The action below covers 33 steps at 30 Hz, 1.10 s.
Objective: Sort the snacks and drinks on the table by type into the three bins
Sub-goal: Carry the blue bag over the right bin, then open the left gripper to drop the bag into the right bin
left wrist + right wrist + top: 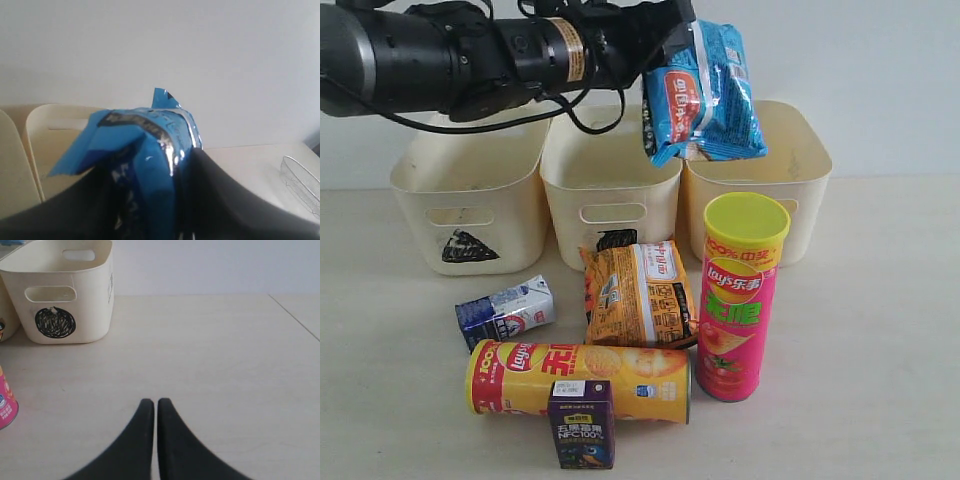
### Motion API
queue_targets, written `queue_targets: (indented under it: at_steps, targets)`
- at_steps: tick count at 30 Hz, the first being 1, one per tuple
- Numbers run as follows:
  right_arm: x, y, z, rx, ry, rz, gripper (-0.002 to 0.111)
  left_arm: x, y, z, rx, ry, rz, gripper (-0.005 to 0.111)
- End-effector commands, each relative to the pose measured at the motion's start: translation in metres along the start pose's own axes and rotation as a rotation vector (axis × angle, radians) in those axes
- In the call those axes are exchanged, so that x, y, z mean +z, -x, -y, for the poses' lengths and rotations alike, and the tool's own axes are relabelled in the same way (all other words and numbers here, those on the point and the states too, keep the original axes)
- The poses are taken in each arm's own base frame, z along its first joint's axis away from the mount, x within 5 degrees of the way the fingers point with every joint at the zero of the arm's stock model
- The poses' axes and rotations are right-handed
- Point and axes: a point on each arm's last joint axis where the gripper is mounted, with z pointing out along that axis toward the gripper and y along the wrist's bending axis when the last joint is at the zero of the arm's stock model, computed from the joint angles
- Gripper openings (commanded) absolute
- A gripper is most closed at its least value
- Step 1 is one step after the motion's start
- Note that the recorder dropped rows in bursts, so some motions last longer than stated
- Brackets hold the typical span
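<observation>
So far, the left gripper (682, 45) clamps only the blue bag (705, 95) above the bins (470, 185); the right gripper (155, 407) is shut, five items (638, 295) wait.

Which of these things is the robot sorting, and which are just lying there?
Part of the job: blue bag, orange bag, pink tube, yellow tube, juice box, milk box, triangle bin, middle bin, circle bin.

Just lying about: wire basket.

Blue bag (705, 95) aloft in left pincer (678, 45)
</observation>
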Motion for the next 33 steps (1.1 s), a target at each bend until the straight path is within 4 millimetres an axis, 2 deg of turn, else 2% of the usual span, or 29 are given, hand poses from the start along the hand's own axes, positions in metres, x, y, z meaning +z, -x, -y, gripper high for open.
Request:
queue_targets:
  at_steps: [1,7,14,21,25,33]
  targets:
    - [0.0,-0.001,0.0,-0.01,-0.001,0.008,0.0,0.013,0.002,0.006,0.006,-0.023,0.022,0.004]
    - [0.0,-0.001,0.0,-0.01,-0.001,0.008,0.0,0.033,-0.006,0.003,0.062,0.033,0.014,0.004]
    - [0.0,-0.001,0.0,-0.01,-0.001,0.008,0.0,0.057,-0.02,0.014,0.202,0.058,0.003,0.004]
    - [0.0,-0.001,0.0,-0.01,-0.001,0.008,0.0,0.077,-0.024,0.012,0.21,0.067,0.028,0.004]
    - [0.0,-0.001,0.0,-0.01,-0.001,0.008,0.0,0.084,-0.026,0.007,0.24,0.094,0.03,0.004]
    - [0.0,-0.001,0.0,-0.01,-0.001,0.008,0.0,0.085,-0.026,0.005,0.256,0.112,0.026,0.004]
